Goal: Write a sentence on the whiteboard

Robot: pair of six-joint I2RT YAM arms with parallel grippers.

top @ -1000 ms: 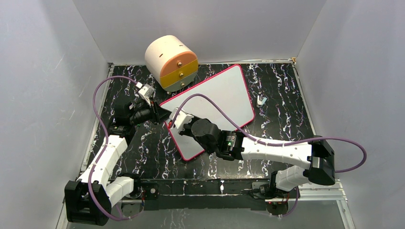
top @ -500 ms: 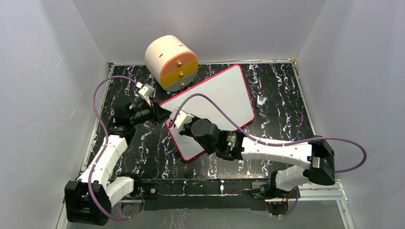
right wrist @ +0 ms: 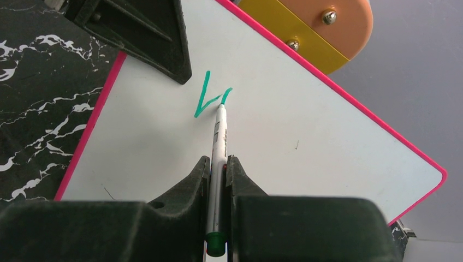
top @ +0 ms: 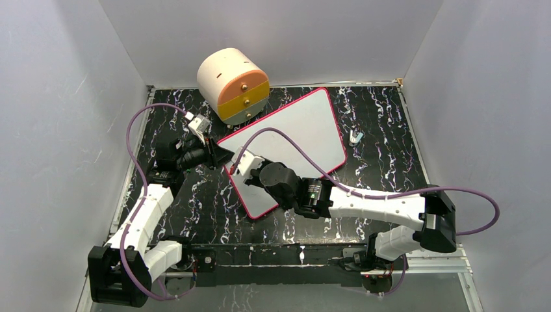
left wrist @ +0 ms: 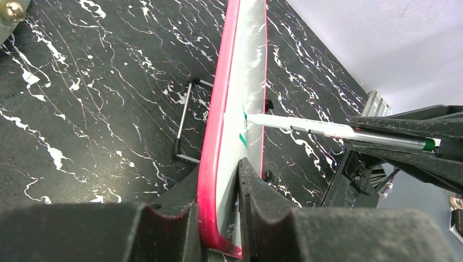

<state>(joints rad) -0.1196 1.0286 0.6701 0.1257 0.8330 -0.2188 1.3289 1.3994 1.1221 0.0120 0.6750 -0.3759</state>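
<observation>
Marbled black table (top: pixel 383 149), one whiteboard (top: pixel 305 130), one marker (right wrist: pixel 219 136), a few green strokes (right wrist: pixel 202 95)

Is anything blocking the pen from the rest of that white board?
Nothing visible. The right gripper holds the marker, its tip on the whiteboard at a green stroke; nothing lies on the surface beyond. The left gripper clamps the edge, off to the side.
</observation>
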